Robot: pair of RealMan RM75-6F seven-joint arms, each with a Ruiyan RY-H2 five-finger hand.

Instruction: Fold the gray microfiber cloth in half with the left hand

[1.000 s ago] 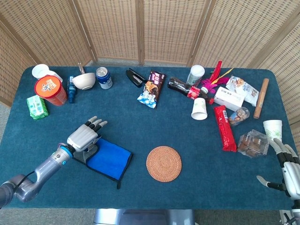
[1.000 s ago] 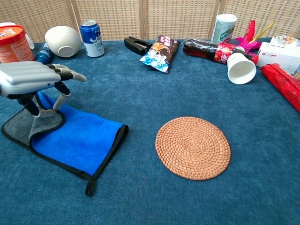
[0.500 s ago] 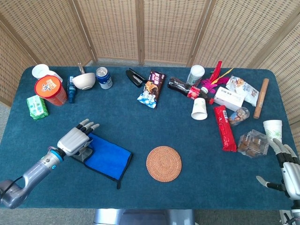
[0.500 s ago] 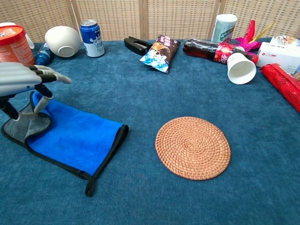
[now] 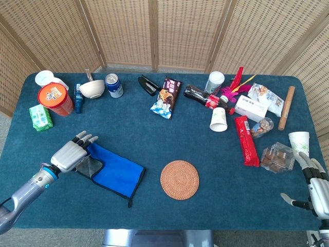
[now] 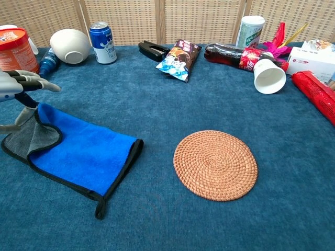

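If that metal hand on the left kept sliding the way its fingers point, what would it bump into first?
Probably nothing soon: the left hand points up-right over bare table. Farther along that line lies the snack packet, though depth is unclear.

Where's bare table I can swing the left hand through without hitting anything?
Open felt lies between the blue-and-gray microfiber cloth and the back row, from the blue drink can to the snack bag. Another bare strip separates the cloth from the round woven coaster. Crowded: far right, around the red packet.
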